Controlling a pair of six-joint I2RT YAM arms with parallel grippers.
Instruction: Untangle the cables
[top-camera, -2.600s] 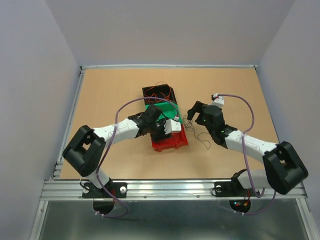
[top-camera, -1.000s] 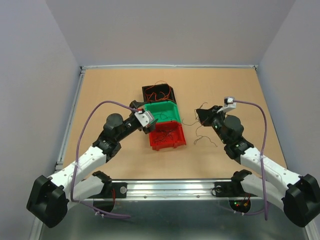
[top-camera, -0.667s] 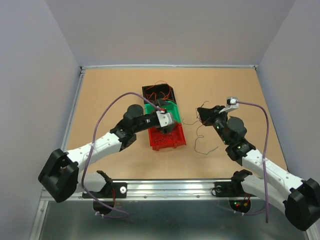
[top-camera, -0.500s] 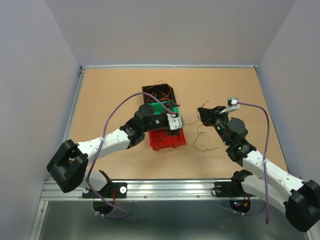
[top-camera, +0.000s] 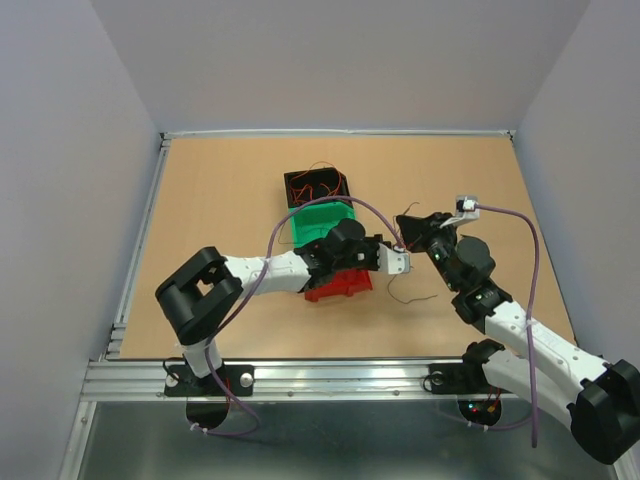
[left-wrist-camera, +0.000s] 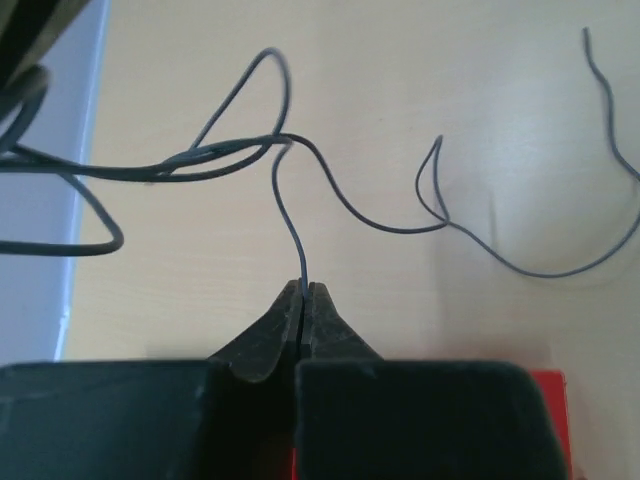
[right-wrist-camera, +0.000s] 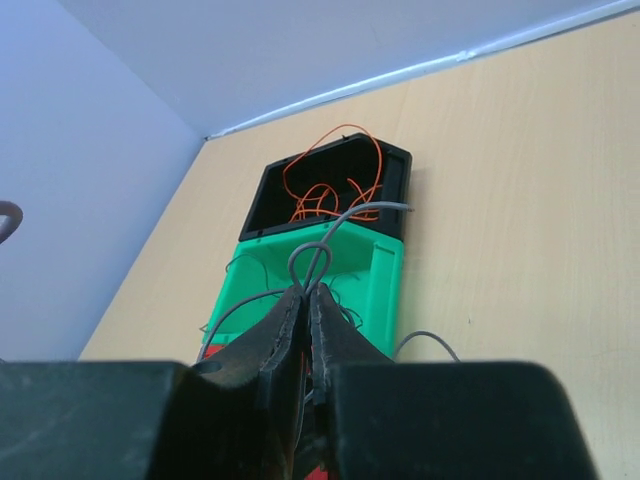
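The cables (left-wrist-camera: 330, 190) hang mostly as thin dark strands above the counter (top-camera: 220, 200), at centre-right of the overhead view between the two claws. More sit in the bins: orange ones coiled in the black bin (right-wrist-camera: 262, 200), darker ones in the green bin (right-wrist-camera: 378, 275). The left claw (left-wrist-camera: 304, 292) is pinched together on one dark strand, which climbs from its tips to a crossing in the upper left of its wrist view, where several strands bunch. The right claw (right-wrist-camera: 304, 298) is likewise pressed together, clamped on a grey loop poking up from its tips in front of the green bin. The main risk, as I judge it, is that both claws hold strands feeding the same crossing, so drawing them apart would cinch the bunch tighter instead of opening it. Wire this thin is caught only at the very tips, so a sharp tug could let it slip free. Strands near the right claw seem to trail toward the green bin, and a long pull might drag others out or shift the bin. In the overhead view the claws sit close together and the left arm crosses the red bin (top-camera: 345, 287), so a careless swing could bump either.
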